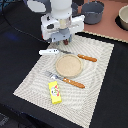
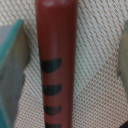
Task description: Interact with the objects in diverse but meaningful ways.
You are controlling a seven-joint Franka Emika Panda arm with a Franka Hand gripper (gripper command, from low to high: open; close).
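In the wrist view a dark brown-red stick [image 2: 56, 60] with black crescent marks lies on the woven placemat [image 2: 97, 75]. It lies between my gripper's [image 2: 65, 65] two fingers, which stand wide apart at either side and do not touch it. In the exterior view my gripper [image 1: 62, 41] is low over the far end of the placemat and hides most of the stick. A white oblong piece [image 1: 48, 51] lies just beside the gripper, toward the exterior view's left. A yellow packet with red print [image 1: 55, 92] lies at the mat's near edge. The red ball is out of view.
A round tan plate [image 1: 68, 65] sits mid-mat, with a wooden-handled knife [image 1: 82, 57] behind it and a wooden-handled fork [image 1: 67, 80] in front. A grey pot [image 1: 92, 11] and a second pot [image 1: 123, 17] stand at the back on a tan surface.
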